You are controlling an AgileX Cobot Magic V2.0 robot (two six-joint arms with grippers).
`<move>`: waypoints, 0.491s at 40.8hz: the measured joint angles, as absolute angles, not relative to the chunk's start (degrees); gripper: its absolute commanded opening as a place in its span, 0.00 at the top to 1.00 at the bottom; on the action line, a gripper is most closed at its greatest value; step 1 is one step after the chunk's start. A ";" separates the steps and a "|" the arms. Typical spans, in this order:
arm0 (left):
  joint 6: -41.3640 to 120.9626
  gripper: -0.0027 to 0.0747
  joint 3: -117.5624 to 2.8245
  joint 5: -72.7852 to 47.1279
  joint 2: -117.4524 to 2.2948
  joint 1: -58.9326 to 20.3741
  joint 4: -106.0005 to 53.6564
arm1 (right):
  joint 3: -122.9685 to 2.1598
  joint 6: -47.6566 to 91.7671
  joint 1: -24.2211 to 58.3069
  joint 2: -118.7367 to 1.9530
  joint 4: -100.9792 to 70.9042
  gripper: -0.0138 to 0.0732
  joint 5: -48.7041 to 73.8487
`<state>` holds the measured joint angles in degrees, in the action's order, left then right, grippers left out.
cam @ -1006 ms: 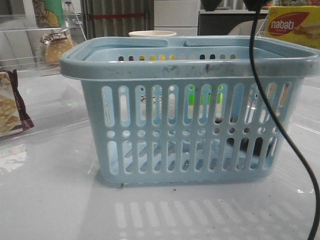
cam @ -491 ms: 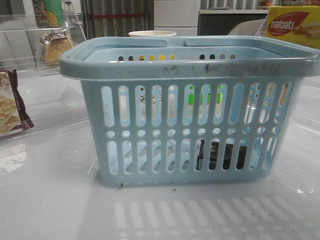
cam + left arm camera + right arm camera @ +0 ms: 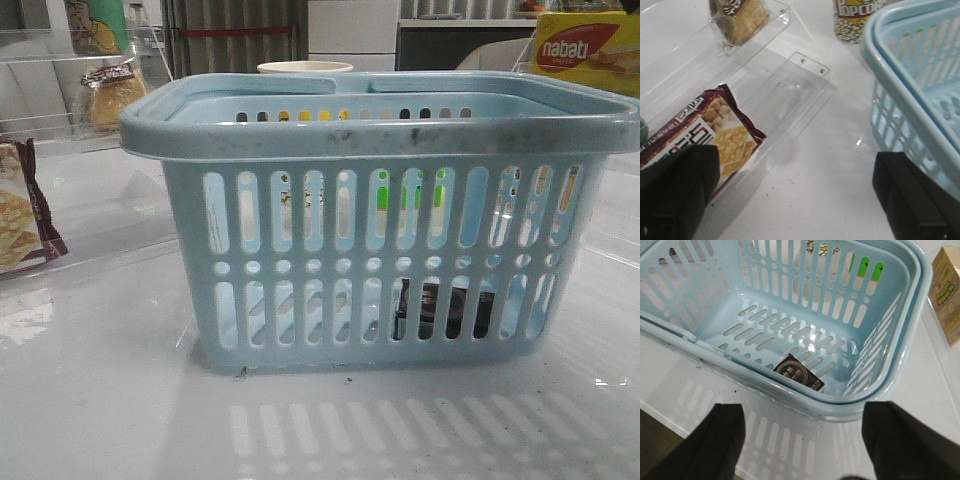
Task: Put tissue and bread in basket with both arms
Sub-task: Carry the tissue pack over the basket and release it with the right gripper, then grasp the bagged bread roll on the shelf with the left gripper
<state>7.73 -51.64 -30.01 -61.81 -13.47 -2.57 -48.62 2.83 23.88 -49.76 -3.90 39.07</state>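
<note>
The right wrist view shows the tissue [image 3: 799, 374] lying inside the basket [image 3: 880, 390], beyond the released right gripper [image 3: 802, 440]. Left gripper [image 3: 790, 195], also spread, hangs empty beside the cracker packet [image 3: 705, 137]; the bread [image 3: 740, 20] beyond is cut off.

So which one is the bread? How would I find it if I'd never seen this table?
Start at the big light blue basket in the middle of the table. Look past its left corner to the clear plastic shelf at the back left, where the bread stands. It is a golden-brown bun in a see-through bag with a dark label on top, unlike the flat maroon-edged cracker packet lying nearer the front.
</note>
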 measured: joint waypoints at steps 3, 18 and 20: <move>7.73 0.10 -56.08 -29.15 -67.71 -11.70 -2.42 | -48.62 2.83 23.88 -49.89 -3.90 0.16 39.17; 7.73 0.10 -81.07 -28.14 -96.71 -8.43 -2.30 | -48.62 2.93 23.88 -50.02 -3.90 0.16 39.17; 7.73 0.10 -84.02 -28.14 -99.80 -8.20 -2.03 | -48.62 2.93 23.88 -50.02 -3.90 0.16 39.17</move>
